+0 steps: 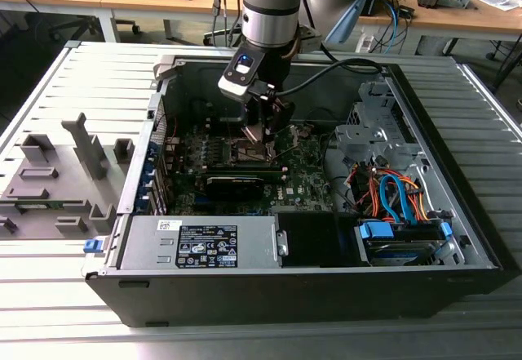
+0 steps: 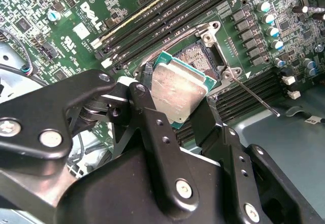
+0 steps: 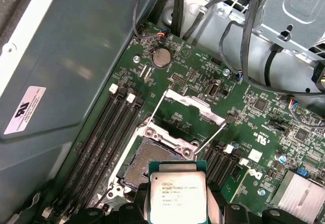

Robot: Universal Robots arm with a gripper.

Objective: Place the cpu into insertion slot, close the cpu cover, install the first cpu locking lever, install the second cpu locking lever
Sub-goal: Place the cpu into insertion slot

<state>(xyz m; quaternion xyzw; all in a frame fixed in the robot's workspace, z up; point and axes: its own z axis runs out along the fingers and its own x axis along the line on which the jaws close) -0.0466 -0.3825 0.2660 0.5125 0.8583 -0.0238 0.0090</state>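
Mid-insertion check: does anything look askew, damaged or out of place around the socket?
Nothing stands out. The gripper holds the cpu by its edges close to the open insertion slot, not seated. The cpu cover stands raised and the lever rods are swung free. No damage shows.

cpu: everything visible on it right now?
The small flat square cpu chip has a dull silver metal lid with print, on a green board edge. The black gripper clamps it at two opposite edges, above the dark square socket with metal rim, not seated: the socket's contacts show beside it.
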